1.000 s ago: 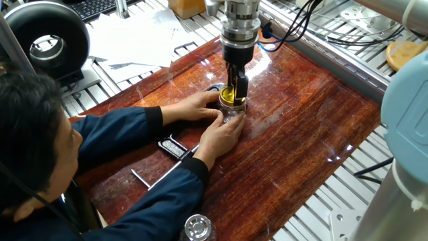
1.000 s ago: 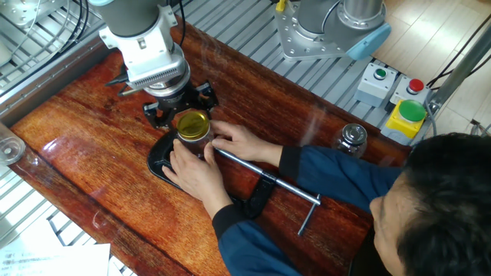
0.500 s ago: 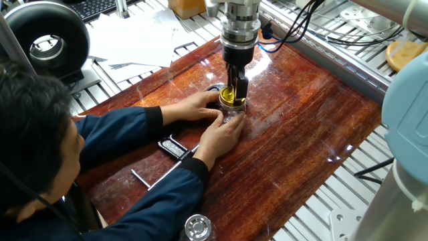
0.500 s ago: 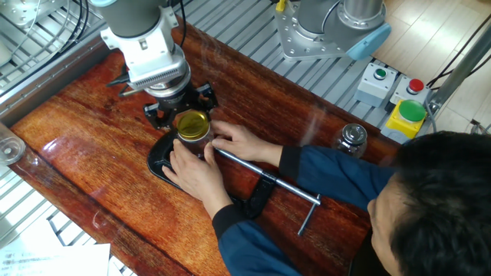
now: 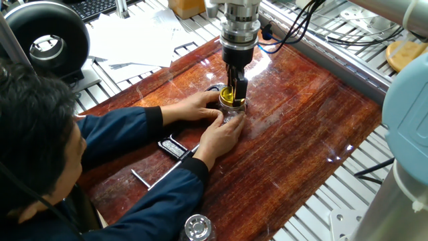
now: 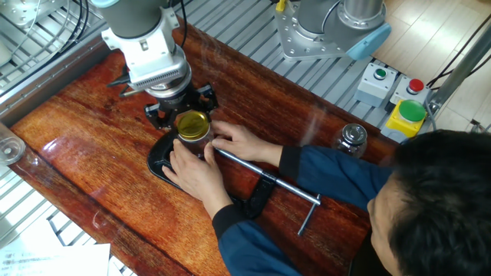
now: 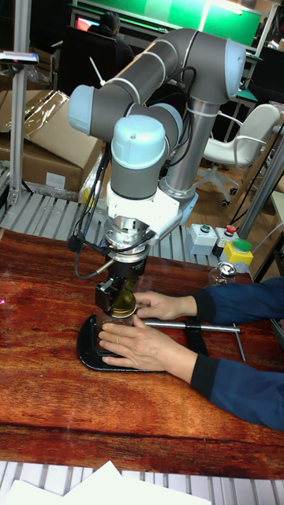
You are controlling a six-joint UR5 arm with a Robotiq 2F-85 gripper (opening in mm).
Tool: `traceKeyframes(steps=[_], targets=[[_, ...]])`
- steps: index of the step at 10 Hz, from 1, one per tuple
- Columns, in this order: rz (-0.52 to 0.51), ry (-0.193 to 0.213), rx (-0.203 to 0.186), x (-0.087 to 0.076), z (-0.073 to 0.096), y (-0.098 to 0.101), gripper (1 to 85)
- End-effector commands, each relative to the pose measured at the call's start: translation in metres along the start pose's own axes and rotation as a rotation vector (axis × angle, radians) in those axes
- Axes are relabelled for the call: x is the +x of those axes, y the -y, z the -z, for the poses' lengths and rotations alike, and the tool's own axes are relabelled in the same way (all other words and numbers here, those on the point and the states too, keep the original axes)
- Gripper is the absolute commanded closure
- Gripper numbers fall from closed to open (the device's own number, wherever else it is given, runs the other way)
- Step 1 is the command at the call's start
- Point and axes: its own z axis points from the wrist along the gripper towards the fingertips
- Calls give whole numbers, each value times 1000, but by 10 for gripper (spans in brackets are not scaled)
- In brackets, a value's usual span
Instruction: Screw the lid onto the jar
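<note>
The yellow-gold lid [image 5: 231,99] [image 6: 192,123] [image 7: 121,303] sits on top of the jar [image 5: 233,114]. A person's two hands [image 5: 208,117] [image 6: 205,157] [image 7: 146,339] wrap the glass, so little of the jar shows. My gripper [image 5: 234,94] [image 6: 182,107] [image 7: 118,298] comes straight down over it. Its black fingers [image 5: 241,87] stand on either side of the lid and appear shut on it. The jar stands at the black frame of a clamp.
A metal bar clamp [image 6: 265,175] [image 7: 197,325] lies beside the person's arm. A second clear jar with a silvery top [image 6: 353,138] [image 5: 196,227] stands apart. A button box [image 6: 406,115] and a tan wooden disc [image 5: 405,53] are around the board.
The person's head has shifted a little. Gripper, lid, jar and hands stay where they were.
</note>
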Motion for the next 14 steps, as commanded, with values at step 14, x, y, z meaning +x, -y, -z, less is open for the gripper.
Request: traceKeyframes(steps=[14], targets=[[-55, -34, -13, 3, 15, -3, 177]])
